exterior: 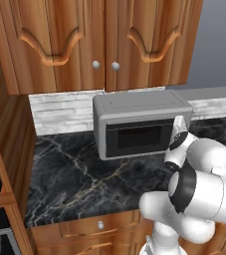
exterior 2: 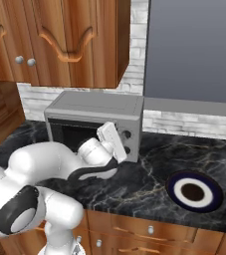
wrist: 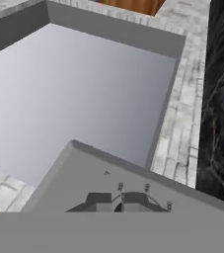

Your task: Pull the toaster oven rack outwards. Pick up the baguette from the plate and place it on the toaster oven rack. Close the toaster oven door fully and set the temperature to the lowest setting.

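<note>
The grey toaster oven (exterior: 139, 107) stands at the back of the counter. Its door (exterior: 134, 139) is upright and shut, dark window facing out. My gripper (wrist: 116, 202) is at the top of the oven's right knob panel (exterior 2: 129, 142). Its fingertips (wrist: 99, 200) are pinched nearly together inside an arc of dial tick marks. Two black knobs (exterior 2: 128, 148) show beside my hand (exterior 2: 109, 138). The plate (exterior 2: 194, 191), dark centre and pale ring inside a dark blue rim, lies bare on the counter to the right. The rack and the baguette are hidden.
Wooden wall cabinets (exterior: 104, 40) hang above the oven. A white brick backsplash (exterior 2: 184, 122) and a grey wall (exterior 2: 194, 50) lie behind. The dark marble counter (exterior: 74, 174) stretches left of the oven, with drawers (exterior: 99, 226) below its front edge.
</note>
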Available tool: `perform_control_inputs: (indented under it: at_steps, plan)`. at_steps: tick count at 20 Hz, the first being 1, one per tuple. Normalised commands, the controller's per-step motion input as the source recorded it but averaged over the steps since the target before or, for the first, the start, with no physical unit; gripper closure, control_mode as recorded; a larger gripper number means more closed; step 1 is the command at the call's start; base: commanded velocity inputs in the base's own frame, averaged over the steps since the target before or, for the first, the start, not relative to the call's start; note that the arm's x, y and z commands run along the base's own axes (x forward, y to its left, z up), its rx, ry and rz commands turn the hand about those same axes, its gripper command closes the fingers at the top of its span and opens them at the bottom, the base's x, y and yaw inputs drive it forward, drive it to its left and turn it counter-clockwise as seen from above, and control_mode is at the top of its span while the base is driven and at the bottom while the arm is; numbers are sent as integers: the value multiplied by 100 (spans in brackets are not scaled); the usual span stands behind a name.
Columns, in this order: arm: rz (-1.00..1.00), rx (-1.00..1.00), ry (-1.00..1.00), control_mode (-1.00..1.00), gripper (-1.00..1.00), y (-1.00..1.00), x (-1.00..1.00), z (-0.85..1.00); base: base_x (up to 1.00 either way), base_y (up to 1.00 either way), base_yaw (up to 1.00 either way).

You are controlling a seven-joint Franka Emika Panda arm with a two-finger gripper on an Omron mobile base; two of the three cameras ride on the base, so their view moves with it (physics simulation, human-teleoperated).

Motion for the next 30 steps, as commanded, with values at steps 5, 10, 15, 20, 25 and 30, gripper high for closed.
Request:
perform_control_inputs:
  at_steps: [5, 10, 15, 20, 25, 30]
  plan:
    - [2, -21, 4, -100, 100, -99, -100, 9, 0, 0, 0]
    - [4, -21, 0, -100, 100, -69, -94, 36, 0, 0, 0]
    - [-3, 5, -12, -100, 100, -38, -48, 10, 0, 0, 0]
    - [-2, 32, -14, -100, 100, -14, -18, 33, 0, 0, 0]
    - [8, 75, -20, -100, 100, 6, -8, 63, 0, 0, 0]
    - [14, 74, -14, -100, 100, 19, -3, 30, 0, 0, 0]
